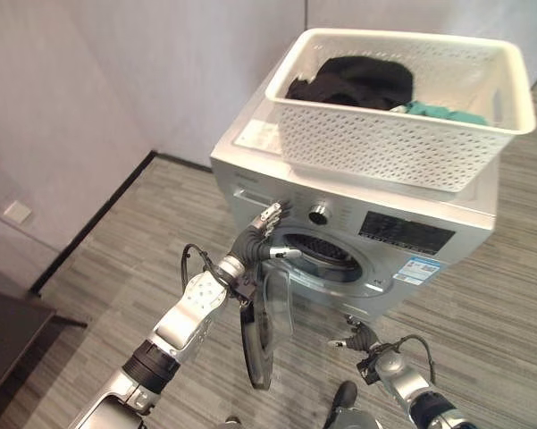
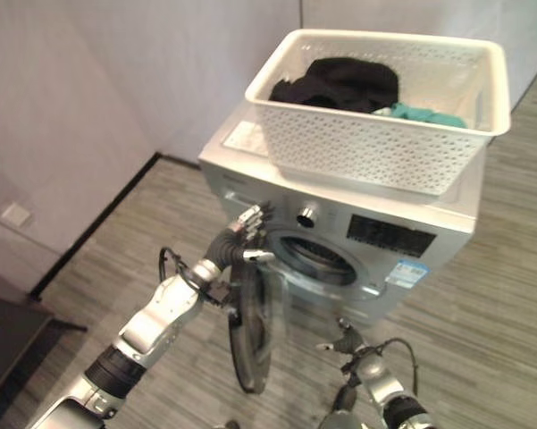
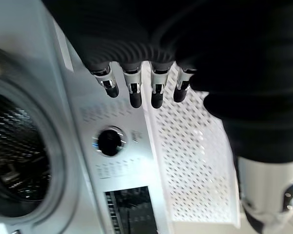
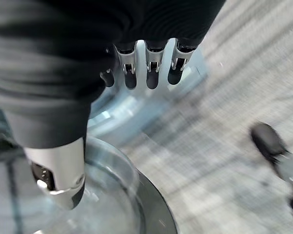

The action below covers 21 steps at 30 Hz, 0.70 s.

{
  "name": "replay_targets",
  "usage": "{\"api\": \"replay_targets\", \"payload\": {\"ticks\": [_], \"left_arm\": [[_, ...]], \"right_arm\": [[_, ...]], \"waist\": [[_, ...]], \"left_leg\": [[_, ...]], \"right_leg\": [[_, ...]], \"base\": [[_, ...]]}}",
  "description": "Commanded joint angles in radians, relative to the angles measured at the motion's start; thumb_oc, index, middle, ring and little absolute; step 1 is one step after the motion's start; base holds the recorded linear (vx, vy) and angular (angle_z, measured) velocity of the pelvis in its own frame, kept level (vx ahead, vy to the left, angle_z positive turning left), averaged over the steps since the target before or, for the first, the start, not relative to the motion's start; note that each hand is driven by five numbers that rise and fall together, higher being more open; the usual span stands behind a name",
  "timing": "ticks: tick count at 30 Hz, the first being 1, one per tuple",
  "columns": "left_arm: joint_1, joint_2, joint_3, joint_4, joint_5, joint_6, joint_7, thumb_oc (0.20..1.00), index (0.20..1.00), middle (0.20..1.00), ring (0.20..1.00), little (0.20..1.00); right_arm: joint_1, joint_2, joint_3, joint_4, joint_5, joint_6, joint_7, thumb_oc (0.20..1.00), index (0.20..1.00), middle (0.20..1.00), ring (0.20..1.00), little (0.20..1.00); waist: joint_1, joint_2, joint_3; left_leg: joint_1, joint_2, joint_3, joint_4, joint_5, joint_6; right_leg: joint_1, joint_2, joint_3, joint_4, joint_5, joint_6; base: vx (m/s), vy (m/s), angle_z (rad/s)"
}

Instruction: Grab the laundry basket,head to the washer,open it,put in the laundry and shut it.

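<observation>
A silver front-loading washer [image 1: 411, 234] stands against the wall with its round glass door [image 1: 266, 323] swung open towards my left. Its dark drum [image 1: 326, 255] is exposed. On top of it rests a white perforated laundry basket [image 1: 402, 147] holding a black garment [image 1: 357, 80] and a teal cloth [image 1: 442, 113]. My left hand [image 1: 259, 237] hovers open at the upper left rim of the drum opening, just above the door's top edge, holding nothing. The left wrist view shows the control knob [image 3: 109, 141] and the basket's side [image 3: 195, 161]. My right hand [image 1: 362, 338] hangs open low before the washer's base, next to the door glass [image 4: 102, 195].
A grey wall with a black skirting strip runs behind and to the left of the washer. A dark low piece of furniture [image 1: 4, 340] sits at the lower left. Grey plank floor [image 1: 509, 295] spreads around the machine.
</observation>
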Motion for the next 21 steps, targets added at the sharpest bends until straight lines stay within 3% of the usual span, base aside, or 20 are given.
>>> {"api": "replay_targets", "payload": {"ticks": [1,2,3,5,6,10,14,18,21], "left_arm": [[0.048,0.031,0.003,-0.047,0.031,-0.013,-0.045,1.000,1.000,1.000,1.000,1.000],[0.201,0.082,0.094,-0.057,0.130,-0.010,-0.060,1.000,1.000,1.000,1.000,1.000],[0.292,0.111,0.136,-0.060,0.154,-0.007,-0.056,1.000,1.000,1.000,1.000,1.000],[0.416,0.138,0.209,-0.054,0.170,0.003,-0.056,1.000,1.000,1.000,1.000,1.000],[0.490,0.137,0.258,-0.060,0.182,0.008,-0.055,1.000,1.000,1.000,1.000,1.000],[0.532,0.133,0.297,-0.098,0.166,0.000,-0.046,1.000,1.000,1.000,1.000,1.000],[0.565,0.107,0.342,-0.268,0.035,-0.069,-0.031,1.000,1.000,1.000,1.000,1.000],[0.530,0.148,0.347,-0.346,0.038,-0.102,-0.025,1.000,1.000,1.000,1.000,1.000],[0.509,0.187,0.357,-0.409,0.014,-0.113,-0.047,1.000,1.000,1.000,1.000,1.000]], "right_arm": [[-0.147,-0.004,-0.049,0.050,0.086,-0.038,-0.007,1.000,1.000,1.000,1.000,1.000],[-0.143,-0.017,-0.095,-0.013,0.108,-0.048,-0.012,1.000,1.000,1.000,1.000,1.000],[-0.153,0.003,-0.106,-0.012,0.108,-0.045,-0.020,1.000,1.000,1.000,1.000,1.000],[-0.157,0.047,-0.128,0.015,0.133,-0.039,-0.014,1.000,1.000,1.000,1.000,1.000],[-0.161,0.107,-0.158,0.037,0.231,-0.036,0.003,1.000,1.000,1.000,1.000,1.000],[-0.170,0.153,-0.164,0.050,0.313,-0.047,0.019,1.000,1.000,1.000,1.000,1.000],[-0.229,0.219,-0.236,0.088,0.545,-0.098,0.017,1.000,1.000,1.000,1.000,1.000],[-0.232,0.221,-0.223,0.085,0.528,-0.101,0.015,1.000,1.000,1.000,1.000,1.000],[-0.185,0.216,-0.182,0.075,0.463,-0.088,0.034,1.000,1.000,1.000,1.000,1.000]], "waist": [[0.049,0.009,-0.012],[0.087,0.018,0.004],[0.114,0.019,0.005],[0.155,0.004,0.000],[0.194,-0.010,-0.007],[0.220,-0.019,-0.006],[0.303,-0.007,0.027],[0.319,-0.008,0.033],[0.306,-0.020,0.017]], "left_leg": [[0.173,0.067,0.030,0.021,-0.046,-0.036],[0.183,0.036,0.041,-0.046,-0.122,-0.023],[0.186,0.009,0.023,-0.069,-0.164,-0.006],[0.184,-0.031,-0.009,-0.077,-0.193,0.010],[0.185,-0.055,-0.034,-0.077,-0.213,0.017],[0.184,-0.065,-0.049,-0.077,-0.216,0.021],[0.154,-0.069,-0.095,-0.077,-0.200,0.016],[0.137,-0.063,-0.122,-0.077,-0.190,0.008],[0.132,-0.056,-0.129,-0.077,-0.186,0.000]], "right_leg": [[-0.035,-0.052,0.074,-0.100,-0.026,0.091],[-0.046,-0.137,0.031,-0.066,0.031,0.126],[-0.048,-0.172,0.025,-0.054,0.059,0.150],[-0.043,-0.225,0.013,-0.037,0.097,0.174],[-0.026,-0.269,-0.008,-0.013,0.114,0.192],[-0.017,-0.294,-0.027,0.001,0.120,0.197],[0.006,-0.341,-0.076,0.031,0.123,0.207],[0.028,-0.349,-0.099,0.041,0.119,0.209],[0.041,-0.341,-0.111,0.042,0.117,0.209]], "base": [[-0.28,0.393,0.76],[-0.27,0.358,0.69],[-0.31,0.454,0.74],[-0.08,0.212,0.67],[-0.01,0.083,0.69],[0.00,0.012,0.61],[-0.06,-0.020,0.34],[-0.03,-0.039,0.35],[0.01,-0.047,0.24]]}}
